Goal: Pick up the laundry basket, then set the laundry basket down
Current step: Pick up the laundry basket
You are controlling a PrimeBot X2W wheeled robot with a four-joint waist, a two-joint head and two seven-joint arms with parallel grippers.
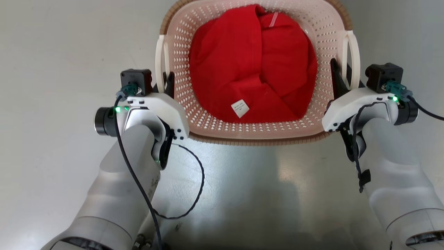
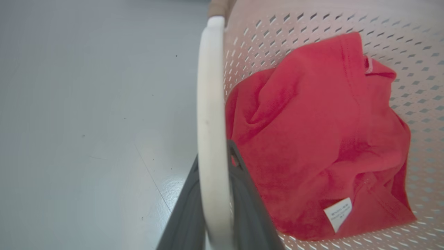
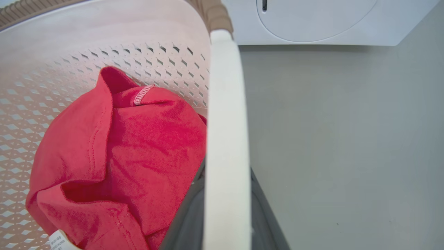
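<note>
At either side of the laundry basket (image 1: 242, 132), my left tool (image 1: 163, 83) is clamped on one white handle (image 2: 210, 114) and my right tool (image 1: 347, 81) on the other; a red garment (image 1: 253, 66) lies inside. Grasp done; I cannot tell whether it is off the floor (image 1: 52, 69); setting down remains.

Bright even light, glare on floor (image 1: 288, 173), soft close-up blur
</note>
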